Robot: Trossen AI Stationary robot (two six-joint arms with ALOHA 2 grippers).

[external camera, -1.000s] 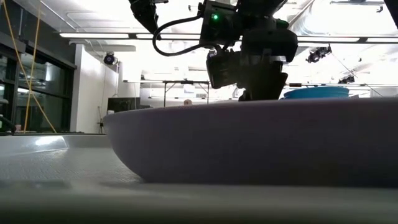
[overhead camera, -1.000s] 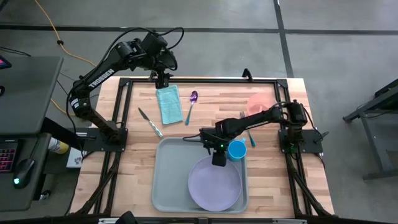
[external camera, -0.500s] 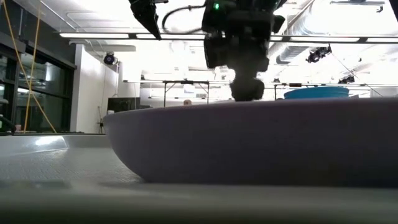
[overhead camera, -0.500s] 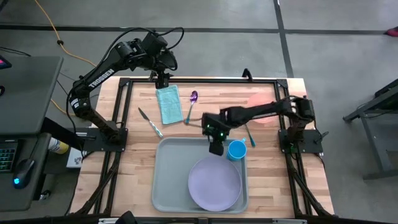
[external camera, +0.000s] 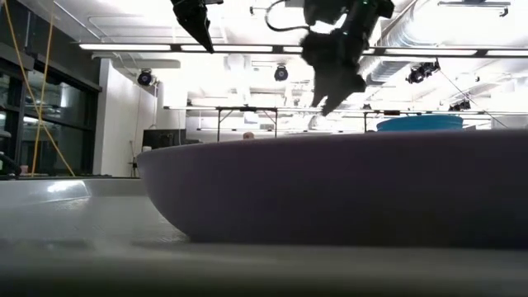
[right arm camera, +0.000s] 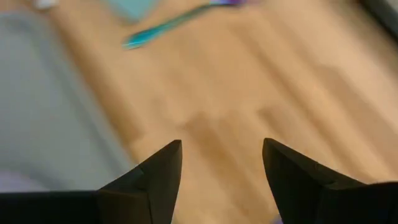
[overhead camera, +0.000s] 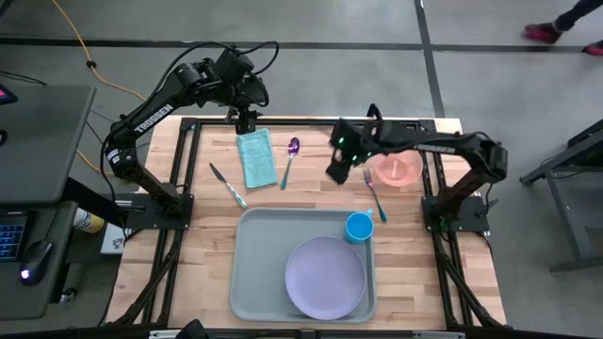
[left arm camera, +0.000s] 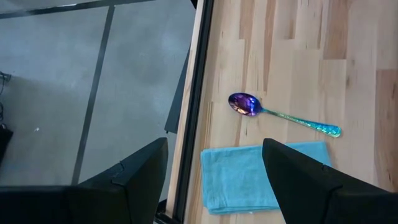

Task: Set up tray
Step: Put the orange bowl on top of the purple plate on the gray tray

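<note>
The pale grey-green tray [overhead camera: 259, 268] lies at the table's near middle. In it rest a lavender plate [overhead camera: 325, 278] and, in its far right corner, an upright blue cup [overhead camera: 358, 227]. My right gripper [overhead camera: 336, 172] hangs open and empty above bare wood beyond the tray, between a spoon [overhead camera: 290, 160] and a fork [overhead camera: 374, 196]; its wrist view shows the open fingers [right arm camera: 221, 162]. My left gripper [overhead camera: 247, 122] waits open above the far end of a teal napkin [overhead camera: 254, 157], which lies flat on the table.
A knife [overhead camera: 229, 185] lies left of the napkin. A pink bowl [overhead camera: 396, 168] sits at the far right, next to the fork. Black frame rails [overhead camera: 301, 120] run along the table's edges. In the low view the plate's rim [external camera: 330, 181] fills the foreground.
My right gripper has risen from beside the blue cup and swung toward the table's far edge, turning as it went. The cup stays upright in the tray's far right corner.
</note>
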